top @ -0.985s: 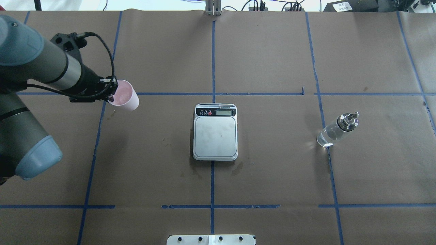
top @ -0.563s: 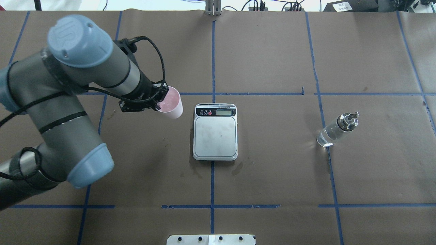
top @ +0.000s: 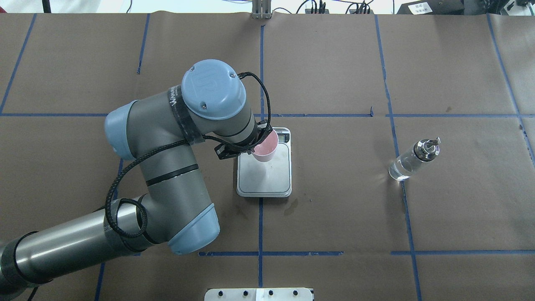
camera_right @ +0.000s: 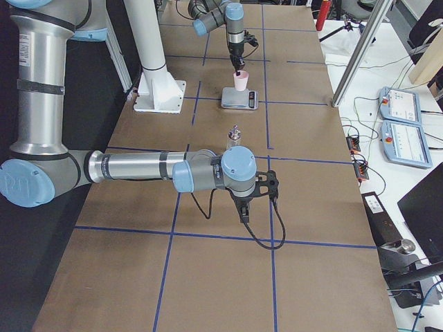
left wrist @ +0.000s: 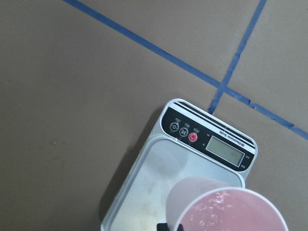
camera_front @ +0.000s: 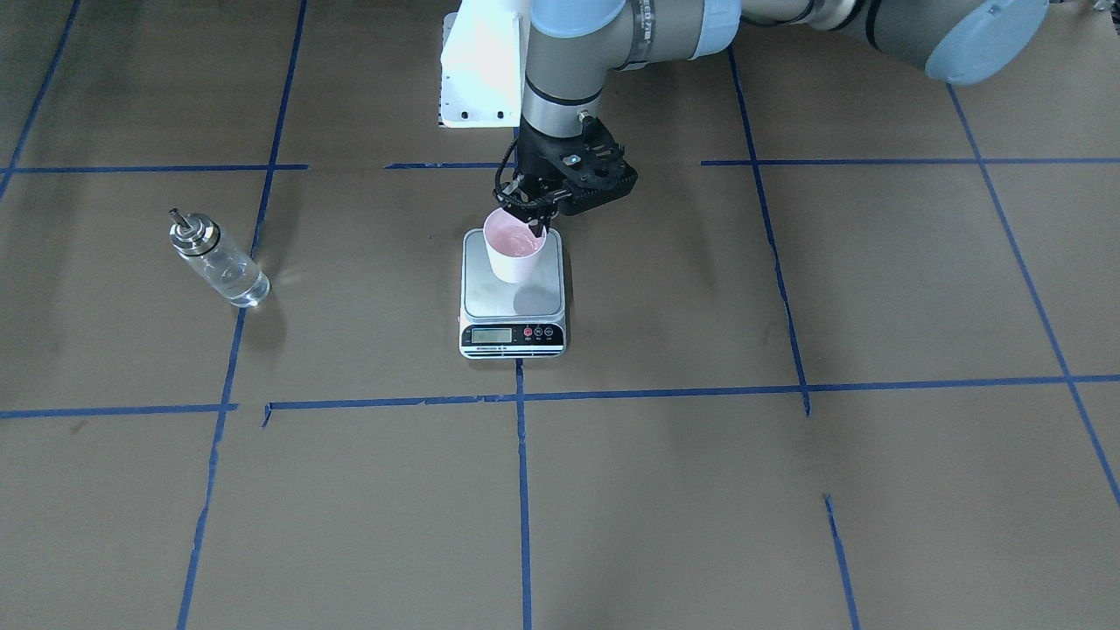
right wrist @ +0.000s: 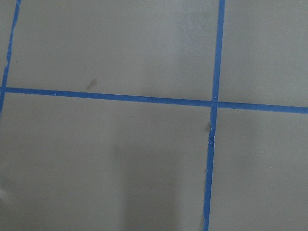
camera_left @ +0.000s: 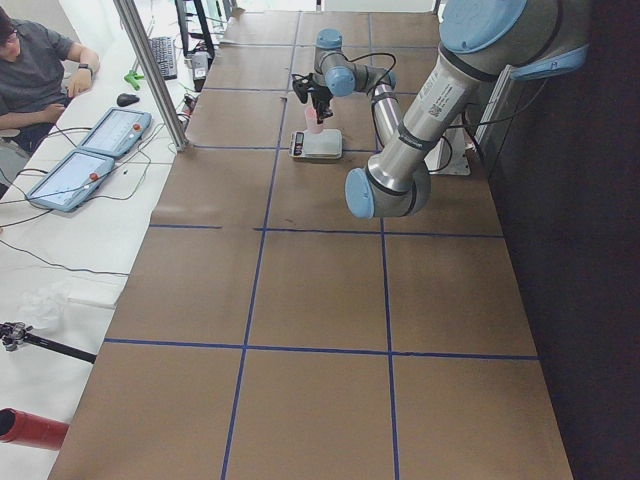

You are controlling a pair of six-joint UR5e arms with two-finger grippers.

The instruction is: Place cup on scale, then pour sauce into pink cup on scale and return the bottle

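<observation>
My left gripper [camera_front: 533, 225] is shut on the rim of the pale pink cup [camera_front: 514, 251] and holds it over the back part of the scale [camera_front: 490, 302], seemingly a little above the silver platform. In the overhead view the cup [top: 265, 147] covers part of the scale [top: 264, 182] near its display. The left wrist view shows the cup's pink inside [left wrist: 231, 211] above the scale [left wrist: 159, 178]. The clear glass bottle [top: 411, 161] with the silver cap stands upright far to the right, apart from both arms. My right gripper [camera_right: 243, 211] hangs low over bare table; I cannot tell whether it is open.
A white mounting plate [top: 259, 294] lies at the table's near edge. Blue tape lines cross the brown table cover. An operator [camera_left: 35, 70] sits beside the table with tablets [camera_left: 95, 155] on a side desk.
My left arm has swung right with the cup in its gripper, from the table's left side to over the scale. The bottle and scale have not moved.
</observation>
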